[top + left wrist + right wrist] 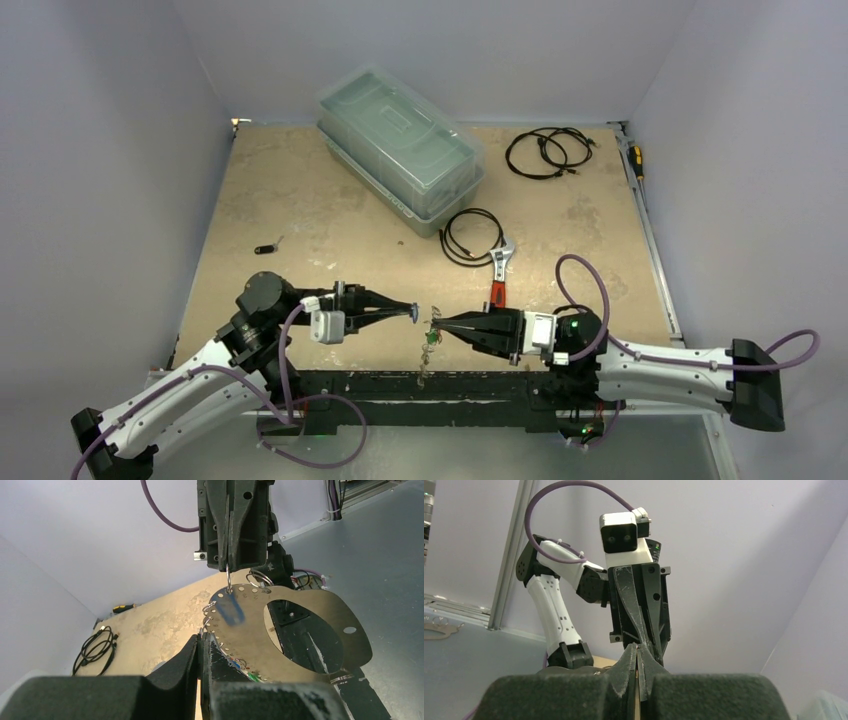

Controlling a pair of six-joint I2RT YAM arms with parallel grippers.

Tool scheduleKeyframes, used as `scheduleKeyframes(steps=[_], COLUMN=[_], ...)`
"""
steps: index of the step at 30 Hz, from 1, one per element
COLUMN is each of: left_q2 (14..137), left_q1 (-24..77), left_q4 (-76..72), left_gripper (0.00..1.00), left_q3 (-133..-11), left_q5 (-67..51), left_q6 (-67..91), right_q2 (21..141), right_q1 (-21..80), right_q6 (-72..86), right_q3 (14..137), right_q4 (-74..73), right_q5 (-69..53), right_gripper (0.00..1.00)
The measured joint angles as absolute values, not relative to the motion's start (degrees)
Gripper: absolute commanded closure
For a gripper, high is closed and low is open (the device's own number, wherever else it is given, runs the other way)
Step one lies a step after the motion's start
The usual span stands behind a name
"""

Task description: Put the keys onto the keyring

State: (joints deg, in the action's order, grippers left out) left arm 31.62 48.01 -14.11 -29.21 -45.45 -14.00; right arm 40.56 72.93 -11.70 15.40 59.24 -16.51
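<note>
The keyring (300, 615) shows in the left wrist view as a wide, thin metal loop with holes and small rings along its edge. It hangs upright between my two arms (431, 328). My right gripper (228, 572) is shut on a small ring at its top edge. Keys with green and blue tags (248, 672) dangle from its lower edge, and green shows from above too (429, 341). My left gripper (205, 639) is shut, its tips right at the keyring's left edge beside a small ring. I cannot tell whether it pinches anything. In the right wrist view both grippers (638, 652) meet tip to tip.
A clear plastic box (400, 150) stands at the back. Black coiled cables (473, 236) (548, 152) lie right of it, with a red-handled wrench (500, 272) just beyond my right gripper. There is a yellow screwdriver (636, 160) at the right edge and a small black item (265, 248) on the left.
</note>
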Motion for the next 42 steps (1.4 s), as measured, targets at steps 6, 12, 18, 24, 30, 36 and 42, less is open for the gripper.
scheduleKeyframes(steps=[6,12,18,24,30,36,42], left_q2=[31.59,31.59,31.2,30.81,30.61,30.28,30.24], left_q1=[48.01,48.01,48.01,47.97,47.94,47.94,47.94], left_q4=[-14.13,-14.13,-14.39,-15.57,-15.84,-15.88,-16.05], left_gripper=[1.0,1.0,1.0,1.0,1.0,1.0,1.0], left_q3=[-29.15,-29.15,-29.12,-29.12,-29.1,-28.47,-28.38], left_q5=[-45.47,-45.67,-45.87,-45.91,-46.13,-46.28,-46.52], left_q6=[-13.98,-13.96,-13.85,-13.41,-12.95,-12.88,-12.71], right_q2=[42.81,45.78,47.66,49.6,51.2,52.51,53.28], right_q1=[72.58,71.99,71.09,70.46,69.71,68.58,67.72], right_q6=[-10.44,-9.02,-7.64,-6.09,-4.86,-3.42,-2.13], right_q3=[15.4,15.4,15.4,15.4,15.07,14.66,14.46], right_q4=[61.6,64.58,67.46,69.93,72.42,74.96,77.03], right_q5=[-16.67,-16.62,-16.43,-16.19,-16.1,-16.08,-16.14], right_gripper=[1.0,1.0,1.0,1.0,1.0,1.0,1.0])
